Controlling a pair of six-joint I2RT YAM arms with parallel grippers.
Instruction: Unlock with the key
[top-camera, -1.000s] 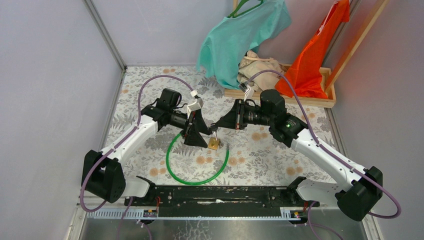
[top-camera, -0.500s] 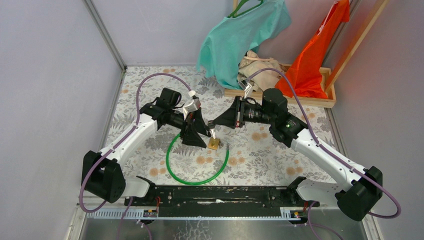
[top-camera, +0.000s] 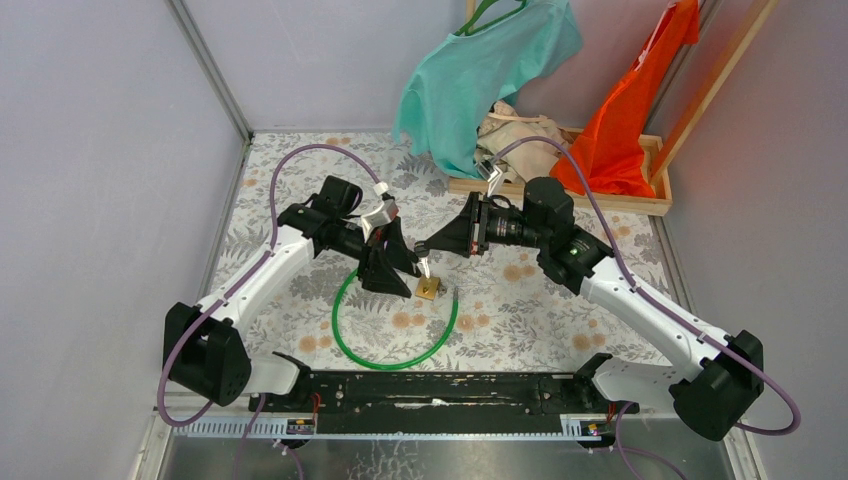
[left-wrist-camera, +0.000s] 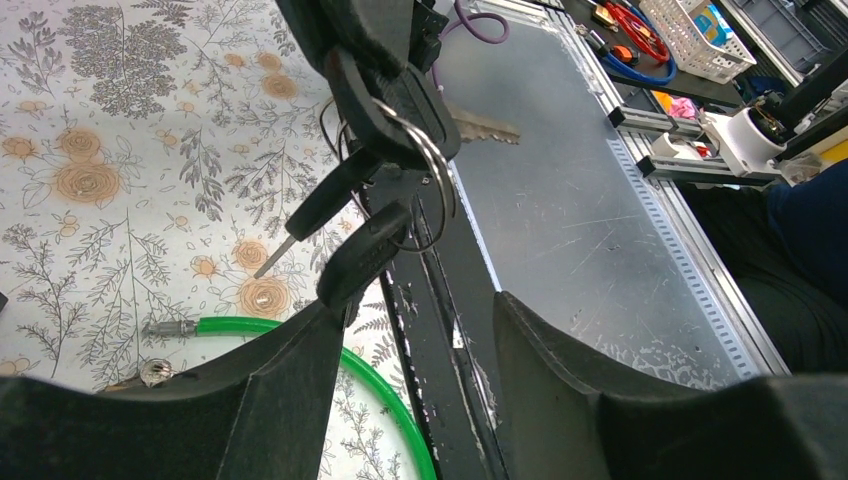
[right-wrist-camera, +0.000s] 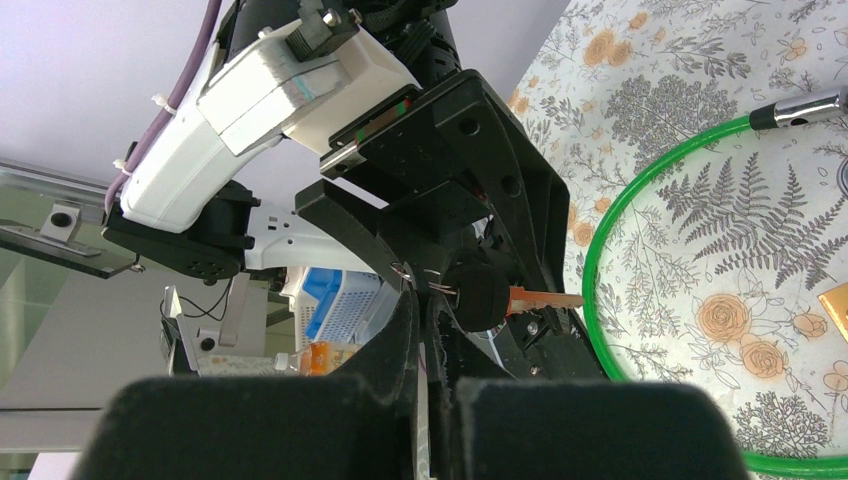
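A brass padlock (top-camera: 429, 288) lies on the flowered tablecloth, its corner just showing in the right wrist view (right-wrist-camera: 836, 306). A green cable loop (top-camera: 394, 332) lies around it. My right gripper (top-camera: 423, 252) hangs above the padlock, shut on a bunch of black-headed keys (left-wrist-camera: 390, 110) on a ring. One key blade (left-wrist-camera: 482, 126) sticks out sideways and two keys dangle below. My left gripper (left-wrist-camera: 418, 300) is open just under the bunch. The lowest key head (left-wrist-camera: 362, 258) touches its left fingertip. In the right wrist view a key (right-wrist-camera: 495, 297) shows beyond my shut gripper (right-wrist-camera: 425, 305).
The cable's metal end (left-wrist-camera: 170, 327) rests on the cloth. A wooden tray (top-camera: 610, 200) with teal, beige and orange clothes stands at the back right. The black rail (top-camera: 440, 390) between the arm bases runs along the near edge, with a metal plate (left-wrist-camera: 590, 230) beyond it.
My left gripper's jaws have narrowed and it has edged closer under the hanging keys. The right gripper has barely moved, still gripping the bunch.
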